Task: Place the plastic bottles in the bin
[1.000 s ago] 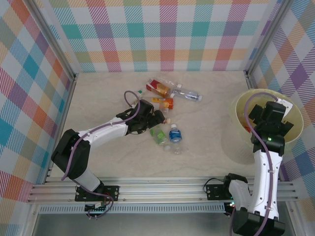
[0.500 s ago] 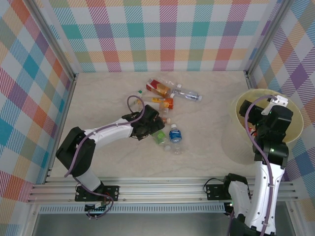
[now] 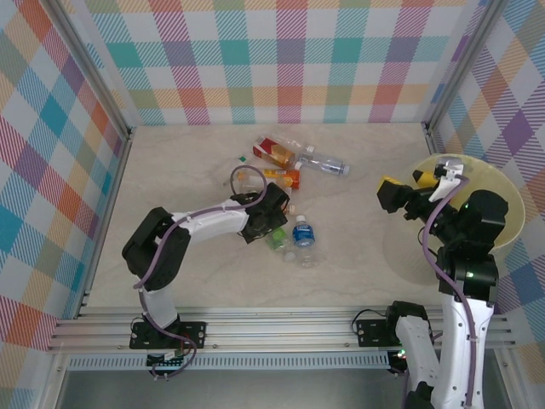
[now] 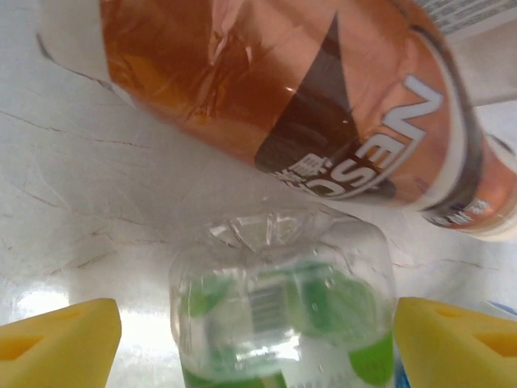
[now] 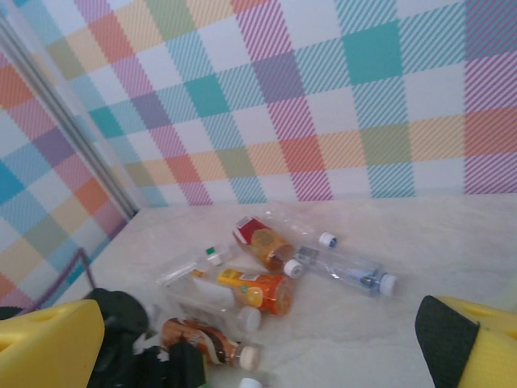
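The left arm reaches low across the table [image 3: 183, 170] toward the loose bottles. In its wrist view the left fingers [image 4: 56, 343] stand apart, one yellow tip on each side of a green-labelled bottle [image 4: 283, 311] that lies flat on the table. There is a clear gap on one side, while the other tip is at or very near the plastic, so the bottle is straddled but not clamped. That placement looks chosen to take the bottle across its body, the narrowest way to grip something lying down. A brown-labelled bottle [image 4: 307, 105] lies just beyond it at an angle. It is close enough that squeezing the green one may nudge it.

To the right of the green bottle lies a blue-labelled bottle [image 3: 302, 234], just beside it. Farther back lie an orange-labelled bottle [image 3: 285, 177], a red-labelled bottle [image 3: 274, 152] and a clear bottle with a blue band [image 3: 328, 164]. All of these are on the table, well apart from the bin.

Farther right, the right fingers [image 3: 390, 183] are spread wide with nothing between them. They are held above the table beside the bin [image 3: 502, 175] and face the heap, probably ready to fetch another bottle. I cannot tell what the bin holds.
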Tool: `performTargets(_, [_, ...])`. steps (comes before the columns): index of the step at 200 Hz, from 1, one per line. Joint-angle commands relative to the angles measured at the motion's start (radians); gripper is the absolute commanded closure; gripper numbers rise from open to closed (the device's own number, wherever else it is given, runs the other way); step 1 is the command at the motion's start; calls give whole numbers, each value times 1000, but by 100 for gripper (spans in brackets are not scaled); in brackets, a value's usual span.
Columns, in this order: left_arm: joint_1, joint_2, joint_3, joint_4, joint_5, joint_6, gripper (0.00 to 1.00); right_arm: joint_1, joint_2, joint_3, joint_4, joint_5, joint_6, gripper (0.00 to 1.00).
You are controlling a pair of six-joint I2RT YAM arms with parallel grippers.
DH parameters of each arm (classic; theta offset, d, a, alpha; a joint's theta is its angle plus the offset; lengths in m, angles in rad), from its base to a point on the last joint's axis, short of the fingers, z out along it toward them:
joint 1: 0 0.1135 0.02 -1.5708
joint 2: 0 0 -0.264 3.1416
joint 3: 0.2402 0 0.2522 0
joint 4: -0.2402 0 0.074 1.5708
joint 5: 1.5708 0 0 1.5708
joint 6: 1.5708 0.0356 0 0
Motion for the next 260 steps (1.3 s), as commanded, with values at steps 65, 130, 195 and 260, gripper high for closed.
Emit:
performTargets(65, [-12,70,23,11,-33,-1,37,114,50,3,57,-31,0,0])
performTargets(130, [-12,-29,-52,102,-66,73,54,264,120,30,112,-11,25,0])
performTargets(195, [-12,-181,-114,177,-129,207,62,387,215,79,113,78,37,0])
performTargets(260, [5,-315,-45,207,-128,387,64,587,352,178,80,186,-14,0])
